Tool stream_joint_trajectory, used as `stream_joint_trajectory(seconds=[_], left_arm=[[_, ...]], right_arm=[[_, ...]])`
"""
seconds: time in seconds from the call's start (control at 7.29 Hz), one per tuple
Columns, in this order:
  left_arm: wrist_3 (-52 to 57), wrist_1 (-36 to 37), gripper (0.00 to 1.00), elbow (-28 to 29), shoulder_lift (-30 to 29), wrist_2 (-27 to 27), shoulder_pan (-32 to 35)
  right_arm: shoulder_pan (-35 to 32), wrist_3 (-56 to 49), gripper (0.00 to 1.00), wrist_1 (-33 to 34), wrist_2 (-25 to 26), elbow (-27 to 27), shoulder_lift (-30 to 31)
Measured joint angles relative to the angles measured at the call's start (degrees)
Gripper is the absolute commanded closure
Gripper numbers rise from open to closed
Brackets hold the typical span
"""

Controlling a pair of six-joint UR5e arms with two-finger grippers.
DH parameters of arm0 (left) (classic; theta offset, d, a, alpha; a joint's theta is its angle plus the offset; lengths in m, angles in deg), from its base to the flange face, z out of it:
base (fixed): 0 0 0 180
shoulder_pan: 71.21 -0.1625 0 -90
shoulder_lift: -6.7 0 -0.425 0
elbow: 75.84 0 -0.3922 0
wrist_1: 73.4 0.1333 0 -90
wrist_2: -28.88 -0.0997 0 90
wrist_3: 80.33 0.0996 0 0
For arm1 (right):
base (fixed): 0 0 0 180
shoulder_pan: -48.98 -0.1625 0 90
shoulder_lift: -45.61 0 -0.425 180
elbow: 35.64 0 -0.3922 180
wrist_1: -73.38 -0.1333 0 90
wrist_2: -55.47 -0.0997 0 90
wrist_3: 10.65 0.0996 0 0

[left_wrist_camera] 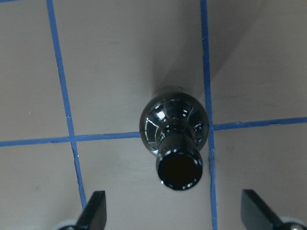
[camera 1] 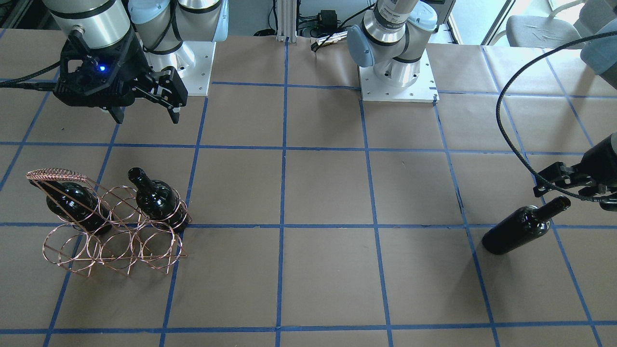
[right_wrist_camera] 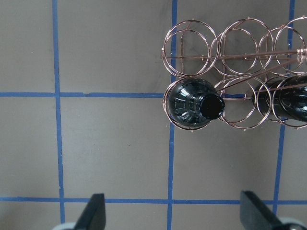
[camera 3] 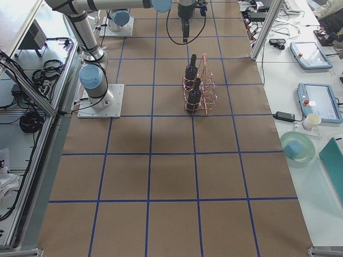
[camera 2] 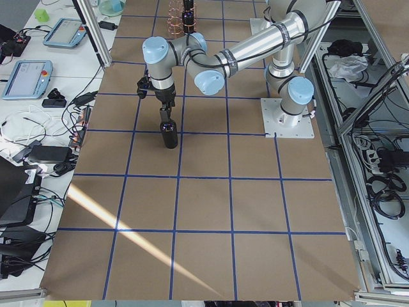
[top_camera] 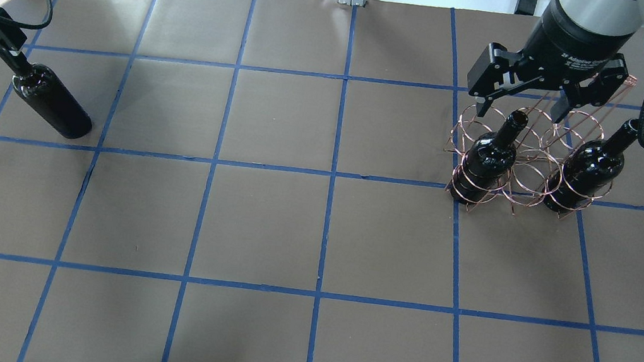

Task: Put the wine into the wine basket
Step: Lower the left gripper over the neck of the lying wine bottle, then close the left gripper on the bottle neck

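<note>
A near-black wine bottle (top_camera: 53, 102) stands upright on the table at my left, but on the right in the front view (camera 1: 518, 229). My left gripper (left_wrist_camera: 175, 211) is open just above it, with the bottle's mouth (left_wrist_camera: 180, 170) close below and a little off the line between the fingers. The copper wire wine basket (top_camera: 521, 172) stands at my right and holds two look-alike bottles (top_camera: 488, 158) (top_camera: 585, 169), with empty rings between them. My right gripper (top_camera: 520, 112) hovers open and empty above the basket (right_wrist_camera: 230, 43).
The two arm bases (camera 1: 397, 77) (camera 1: 190, 62) stand at the robot's side of the table. A black cable (camera 1: 511, 130) loops by the left gripper. Brown paper with a blue tape grid (top_camera: 332, 176) covers the table. Side benches hold tablets (camera 3: 316, 101).
</note>
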Motion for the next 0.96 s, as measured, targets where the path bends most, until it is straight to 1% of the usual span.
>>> stream_joint_trajectory(seconds=[0.14, 0.27, 0.41, 0.55, 0.69, 0.82, 0.96], left_arm=[[0.17, 0.49, 0.10, 0.14, -0.39, 1.03, -0.01], [0.40, 1.21, 0.27, 0.29, -0.67, 2.17, 0.00], [0.62, 2.01, 0.33, 0.35, -0.89, 2.85, 0.03], [0.76, 2.40, 0.53, 0.37, -1.05, 3.17, 0.09], [0.89, 2.54, 0.74, 0.38, -1.10, 3.32, 0.12], [1.02, 2.47, 1.00, 0.37, -1.12, 3.38, 0.14], [1.13, 2.22, 1.00, 0.40, -0.99, 3.39, 0.12]], right_arm=[[0.01, 0.07, 0.00, 0.01, -0.05, 0.16, -0.01], [0.01, 0.09, 0.00, 0.06, -0.06, 0.29, 0.04], [0.00, 0.08, 0.00, 0.18, -0.01, 0.37, 0.04], [0.00, -0.06, 0.00, 0.35, 0.02, 0.40, -0.03], [-0.04, -0.22, 0.00, 0.52, 0.01, 0.44, -0.11], [-0.07, -0.25, 0.00, 0.58, 0.00, 0.48, -0.15], [-0.09, -0.24, 0.00, 0.59, 0.01, 0.48, -0.17]])
